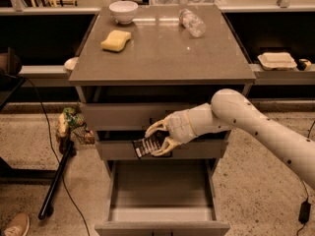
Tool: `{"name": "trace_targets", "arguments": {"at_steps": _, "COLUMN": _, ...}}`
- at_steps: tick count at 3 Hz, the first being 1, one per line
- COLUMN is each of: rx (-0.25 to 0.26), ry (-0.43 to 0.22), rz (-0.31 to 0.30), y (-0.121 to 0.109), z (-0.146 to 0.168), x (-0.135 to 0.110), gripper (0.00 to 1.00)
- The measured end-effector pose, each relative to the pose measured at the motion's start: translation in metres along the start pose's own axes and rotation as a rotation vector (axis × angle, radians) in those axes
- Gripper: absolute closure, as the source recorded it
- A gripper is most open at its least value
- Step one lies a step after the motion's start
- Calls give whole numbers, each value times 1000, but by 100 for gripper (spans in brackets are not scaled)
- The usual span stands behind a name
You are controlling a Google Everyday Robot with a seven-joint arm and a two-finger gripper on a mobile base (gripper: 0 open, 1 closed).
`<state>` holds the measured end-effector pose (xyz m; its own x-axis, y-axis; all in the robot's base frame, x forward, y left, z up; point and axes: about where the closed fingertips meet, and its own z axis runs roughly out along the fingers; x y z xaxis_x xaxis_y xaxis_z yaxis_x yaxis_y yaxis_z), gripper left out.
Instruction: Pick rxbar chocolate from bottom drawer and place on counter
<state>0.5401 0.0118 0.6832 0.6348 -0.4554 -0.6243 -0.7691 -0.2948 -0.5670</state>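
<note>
My gripper (156,138) is shut on the rxbar chocolate (146,146), a flat black bar with pale lettering. It holds the bar tilted in the air in front of the middle drawer's face, above the open bottom drawer (162,208), whose grey inside shows nothing in it. My white arm (256,129) reaches in from the right. The counter (162,48) lies well above the gripper.
On the counter stand a yellow sponge (116,40), a white bowl (123,10) and a lying clear bottle (191,22). A black pole and cable (55,181) lie on the floor at left. A pale container (277,60) sits on a ledge at right.
</note>
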Motion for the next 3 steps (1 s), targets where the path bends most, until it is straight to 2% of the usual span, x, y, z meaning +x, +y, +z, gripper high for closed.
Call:
{"name": "trace_targets", "arguments": {"at_steps": 1, "rx": 81, "ry": 17, "rz": -30, "y": -20, "z": -34, "x": -9, "gripper": 100}}
{"name": "trace_targets", "arguments": {"at_steps": 2, "rx": 200, "ry": 81, "rz": -79, "y": -58, "z": -94, "x": -27, "gripper": 100}}
{"name": "trace_targets", "arguments": {"at_steps": 3, "rx": 301, "ry": 134, "rz": -43, "y": -89, "z": -137, "x": -30, "gripper": 100}}
